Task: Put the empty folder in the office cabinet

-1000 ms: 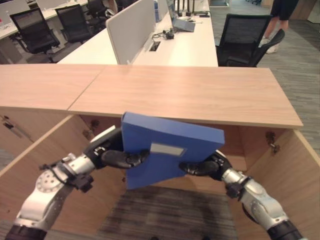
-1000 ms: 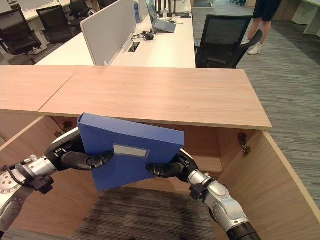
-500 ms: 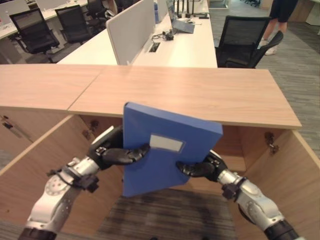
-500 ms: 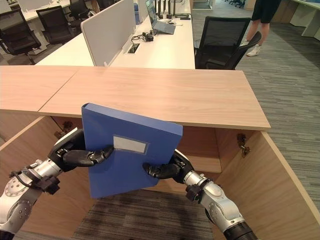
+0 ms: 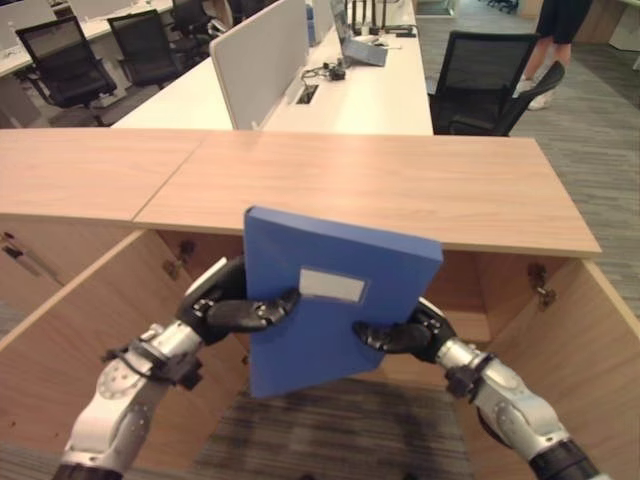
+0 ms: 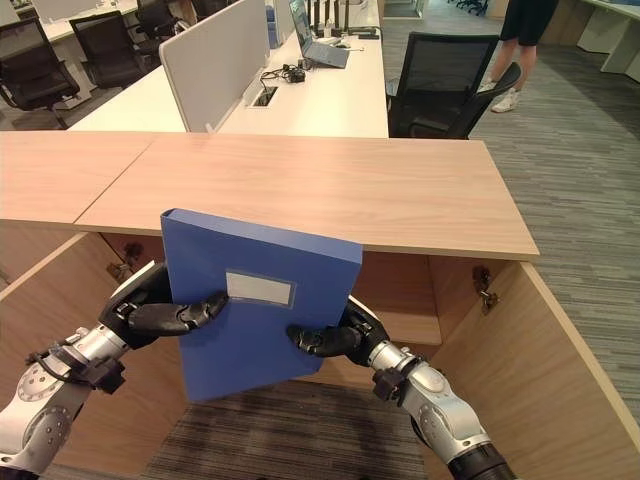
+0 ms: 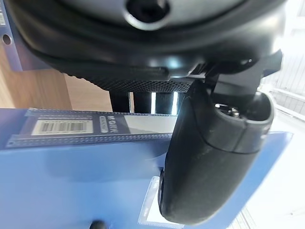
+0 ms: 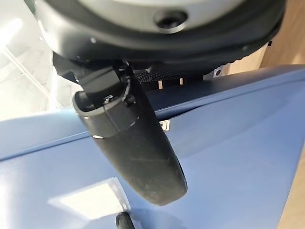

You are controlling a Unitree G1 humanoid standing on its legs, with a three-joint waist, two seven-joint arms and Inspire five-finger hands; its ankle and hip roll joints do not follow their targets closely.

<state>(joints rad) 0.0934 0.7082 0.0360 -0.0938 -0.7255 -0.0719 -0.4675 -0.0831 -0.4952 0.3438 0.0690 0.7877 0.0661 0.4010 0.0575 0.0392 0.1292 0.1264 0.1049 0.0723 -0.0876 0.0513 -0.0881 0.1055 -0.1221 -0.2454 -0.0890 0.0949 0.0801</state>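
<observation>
Since the blue folder [image 5: 335, 305] is a stiff, probably light box file with smooth covers, gripping opposite side edges suits it: left hand [image 5: 228, 305] and right hand [image 5: 400, 335] each clamp it, thumbs across its face. It hangs before the open cabinet [image 5: 560, 340], long axis near upright, label facing up toward the camera.

A long white desk [image 5: 350, 95] ran away behind the wooden counter, split by a pale divider screen [image 5: 262, 62]. Black mesh office chairs [image 5: 490, 85] stood along it, more at the far left [image 5: 65, 60]. Grey striped carpet [image 6: 570, 130] covered the floor. A person's legs [image 6: 520, 45] showed at the far right.
</observation>
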